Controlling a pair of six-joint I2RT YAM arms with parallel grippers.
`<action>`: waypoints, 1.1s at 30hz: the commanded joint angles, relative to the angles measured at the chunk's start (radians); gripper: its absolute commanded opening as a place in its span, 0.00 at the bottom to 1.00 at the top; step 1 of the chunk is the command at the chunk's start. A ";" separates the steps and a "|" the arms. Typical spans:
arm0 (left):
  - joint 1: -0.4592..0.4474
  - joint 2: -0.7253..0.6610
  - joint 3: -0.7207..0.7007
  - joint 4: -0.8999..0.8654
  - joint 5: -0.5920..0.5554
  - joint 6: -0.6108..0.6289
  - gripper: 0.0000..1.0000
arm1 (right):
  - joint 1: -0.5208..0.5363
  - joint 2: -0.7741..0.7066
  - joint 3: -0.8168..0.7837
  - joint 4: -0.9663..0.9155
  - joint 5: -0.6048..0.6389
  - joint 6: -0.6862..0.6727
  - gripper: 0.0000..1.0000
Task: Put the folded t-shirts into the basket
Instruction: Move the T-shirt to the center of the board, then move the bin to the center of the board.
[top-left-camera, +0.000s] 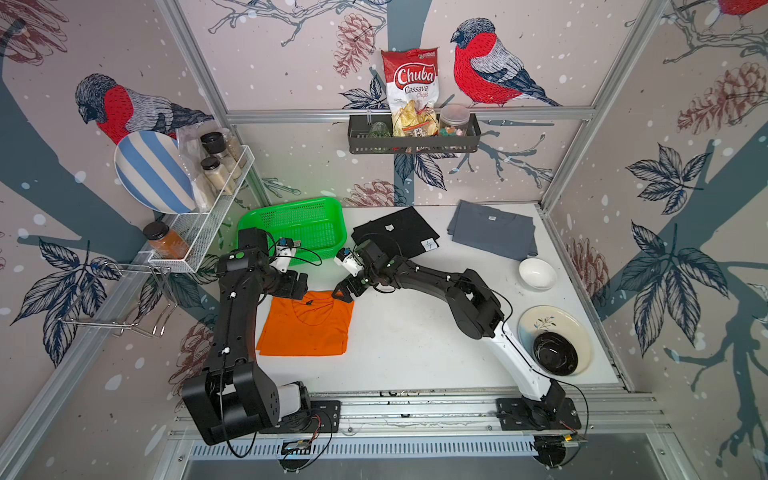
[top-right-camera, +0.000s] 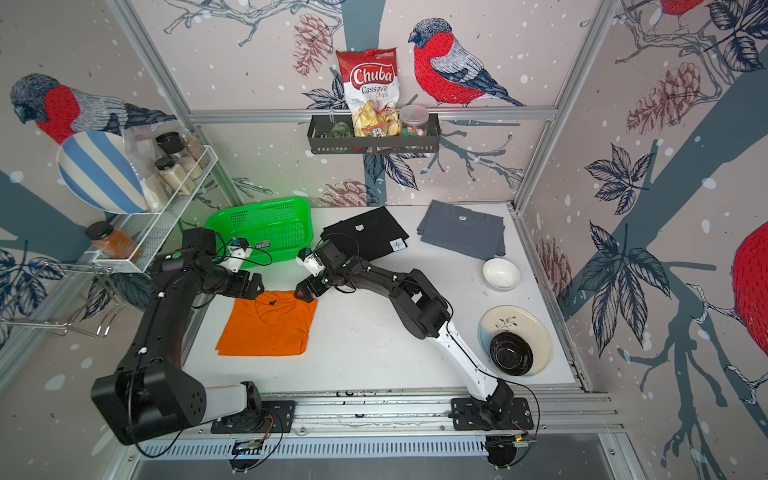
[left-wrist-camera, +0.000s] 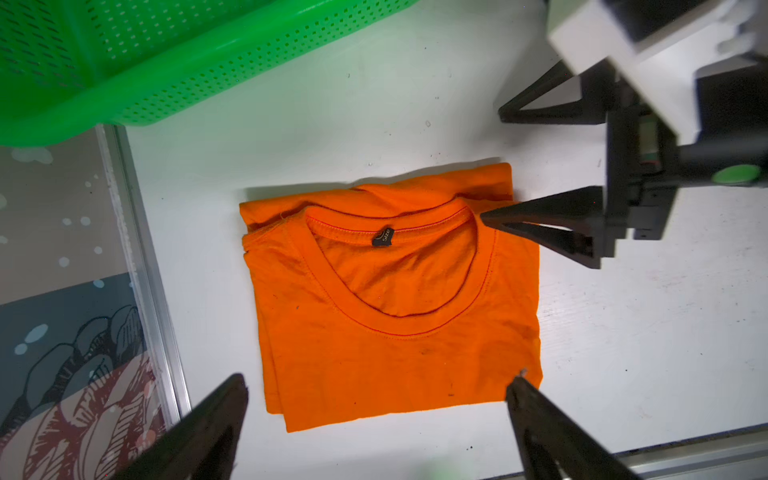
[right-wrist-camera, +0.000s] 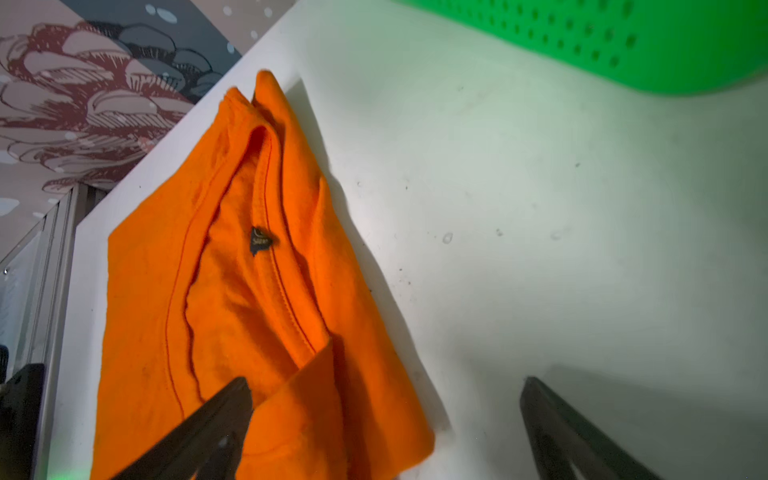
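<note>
— Where are the shirts?
— All three lie on your table (top-left-camera: 415, 332), outside the basket (top-left-camera: 286, 208). The orange shirt (top-left-camera: 305, 328) sits nearest the arm bases, just in front of the basket. The black shirt (top-left-camera: 395, 232) is beside the basket at the back, and the grey shirt (top-left-camera: 494, 235) is further right.
— And my grippers?
— Both stand spread wide, holding nothing. Your left gripper (top-left-camera: 297, 291) hangs over the orange shirt's far left corner. Your right gripper (top-left-camera: 341, 294) is at its far right corner, half over cloth, half over bare table. You can't tell whether the right one touches the cloth; the left one doesn't.
</note>
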 joint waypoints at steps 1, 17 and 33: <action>0.005 0.045 0.097 -0.082 0.067 0.014 0.96 | 0.004 0.028 0.019 -0.076 -0.062 -0.046 0.99; -0.146 0.460 0.562 -0.114 0.046 0.064 0.96 | -0.012 0.008 -0.080 -0.159 -0.226 -0.157 0.52; -0.284 0.808 0.725 0.028 -0.032 0.230 0.84 | -0.048 -0.434 -0.542 -0.105 -0.300 0.009 0.08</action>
